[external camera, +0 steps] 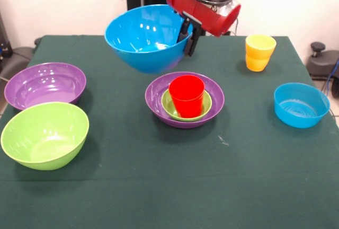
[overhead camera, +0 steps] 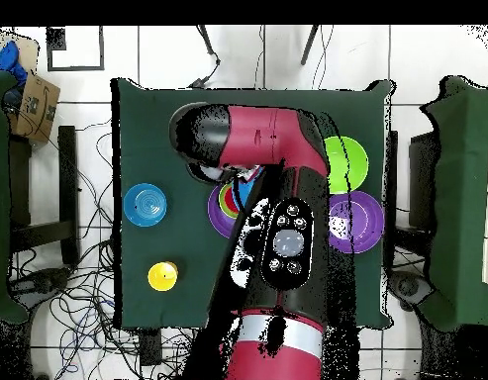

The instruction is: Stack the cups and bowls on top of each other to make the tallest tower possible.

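Nearest in the front view sits the large lime green plastic bowl [external camera: 45, 134]; mid-table, the red plastic cup [external camera: 186, 95] stands in the small green bowl [external camera: 186, 107] inside a large purple bowl [external camera: 184, 99]. Beyond, the gripper [external camera: 189, 38] pinches the large blue glossy bowl [external camera: 145, 36] by its rim, lifted and tilted. Overhead, the arm [overhead camera: 277, 198] hides that bowl.

Six bowls [external camera: 147, 37], one red cup [external camera: 186, 95], one yellow cup [external camera: 259, 52]

Glossy plastic on matt cloth
The round blue plastic bowl [external camera: 144, 37] is gleaming smoothly; the dark green cloth-covered table [external camera: 159, 186] is looking matt.
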`<act>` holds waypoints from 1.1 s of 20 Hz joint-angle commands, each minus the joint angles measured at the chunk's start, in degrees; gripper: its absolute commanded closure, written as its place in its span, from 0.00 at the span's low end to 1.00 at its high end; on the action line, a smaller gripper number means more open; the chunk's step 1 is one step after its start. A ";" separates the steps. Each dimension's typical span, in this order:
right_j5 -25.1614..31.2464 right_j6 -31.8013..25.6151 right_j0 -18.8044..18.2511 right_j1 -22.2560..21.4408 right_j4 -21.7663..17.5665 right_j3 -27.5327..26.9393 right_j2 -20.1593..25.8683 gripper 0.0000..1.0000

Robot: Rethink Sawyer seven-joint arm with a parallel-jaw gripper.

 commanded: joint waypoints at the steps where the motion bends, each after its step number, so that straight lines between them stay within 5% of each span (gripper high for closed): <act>1: -5.26 1.47 -0.07 3.46 0.13 4.17 5.61 1.00; 11: -11.68 2.02 1.17 4.38 -0.60 7.39 5.52 1.00; 22: -15.52 6.94 2.58 5.03 2.97 10.71 5.60 1.00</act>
